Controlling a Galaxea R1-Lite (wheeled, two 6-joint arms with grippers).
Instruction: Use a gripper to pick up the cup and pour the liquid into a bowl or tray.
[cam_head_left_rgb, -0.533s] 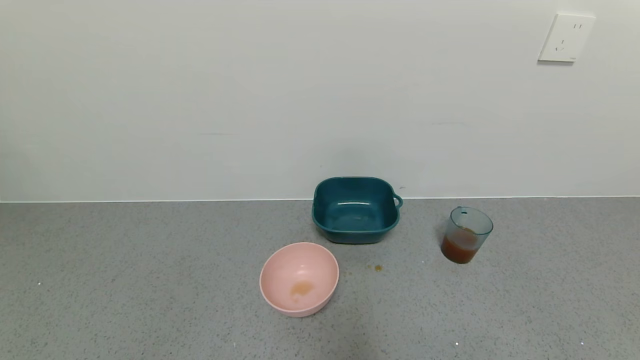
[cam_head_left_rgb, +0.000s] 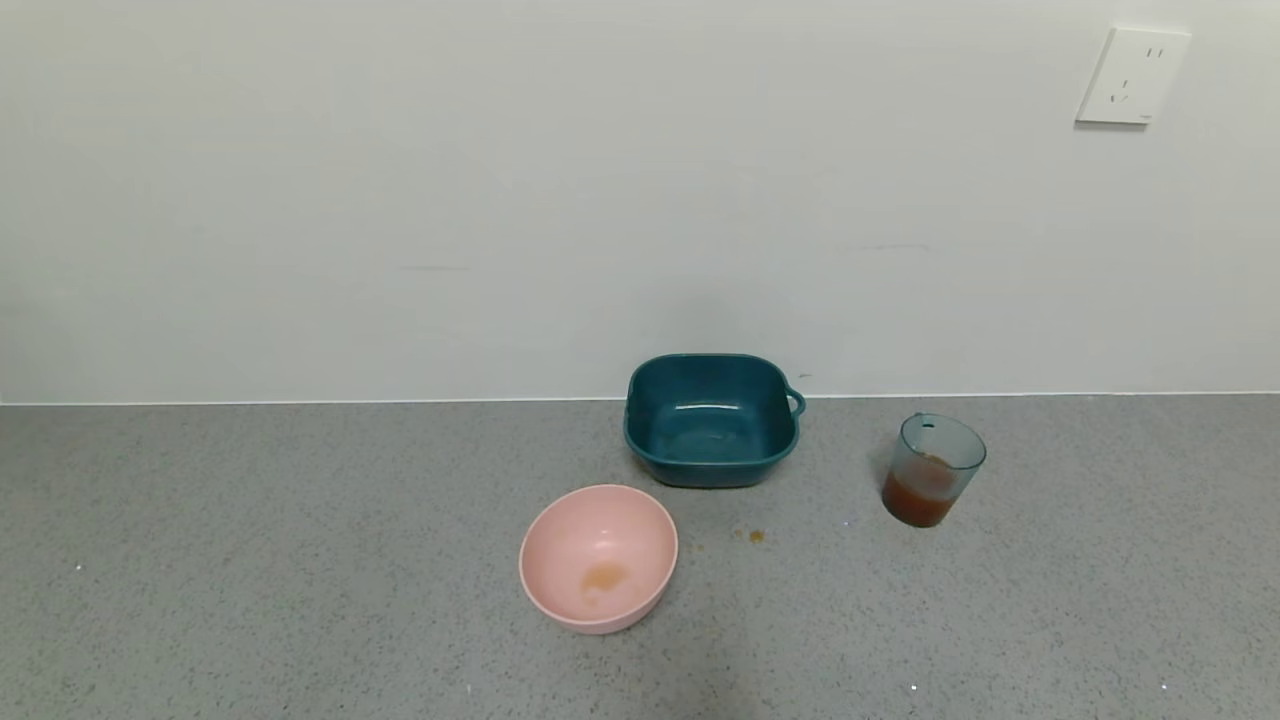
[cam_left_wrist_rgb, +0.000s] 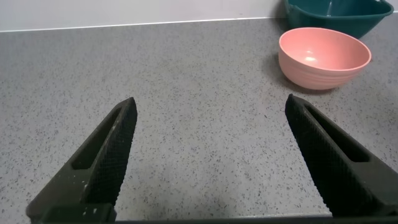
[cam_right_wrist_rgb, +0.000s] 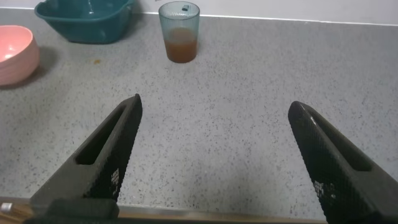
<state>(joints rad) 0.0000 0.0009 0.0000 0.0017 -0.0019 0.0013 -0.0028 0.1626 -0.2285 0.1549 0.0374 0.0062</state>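
Open grey speckled worktop (cam_right_wrist_rgb: 249, 124) is seen between the spread right end effector (cam_right_wrist_rgb: 214, 155) and the small translucent blue-grey plastic cup (cam_right_wrist_rgb: 179, 31). The dark teal rounded-square dish (cam_head_left_rgb: 711, 420) and round pink bowl (cam_head_left_rgb: 598, 556) stand close together to its left.

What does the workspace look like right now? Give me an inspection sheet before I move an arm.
Surface: grey speckled counter, small brown drips beside the teal dish.
Job's things: cup upright, liquid in its lower part; teal dish by the wall.
Clutter: pink bowl with an orange smear.
Grippers: left gripper and right gripper open, holding nothing, short of the items.
Cables: nothing seen.
Surroundings: white wall, wall socket.
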